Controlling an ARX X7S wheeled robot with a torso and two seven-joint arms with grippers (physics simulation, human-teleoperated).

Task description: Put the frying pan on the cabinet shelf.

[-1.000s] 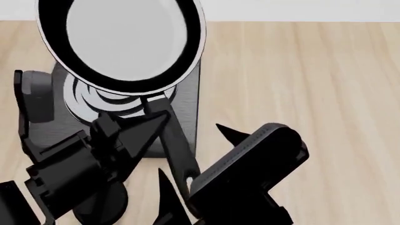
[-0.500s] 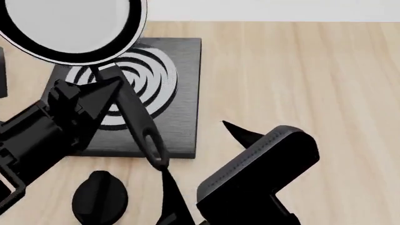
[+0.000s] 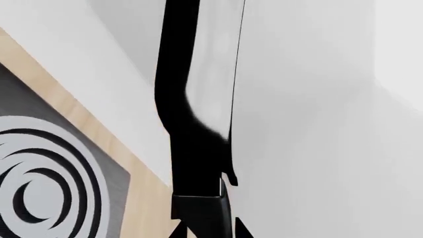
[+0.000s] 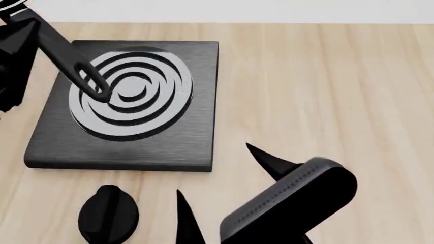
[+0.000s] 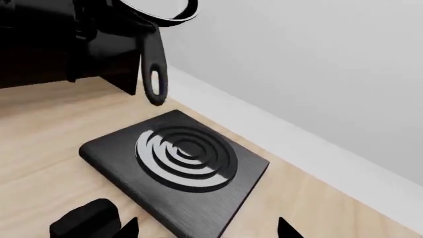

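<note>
Frying pan [image 5: 153,59] airborne above counter, black eyelet handle hanging down.

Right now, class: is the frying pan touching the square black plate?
Apart. The right wrist view shows the frying pan hanging clear above the square black plate, handle pointing down.

My left arm is up at the far left edge of the head view, only a sliver of its black matte left gripper [image 4: 12,48] showing, cropped by the frame. From the right wrist view that gripper [image 5: 99,37] is raised above the counter, clamped on the handle of the small round black frying pan [image 5: 153,59]. My right arm sits low at the bottom of the head view; its black ribbed right gripper [image 4: 220,175] has both pointed fingers spread apart, nothing between them, tips angled up and away from me.
</note>
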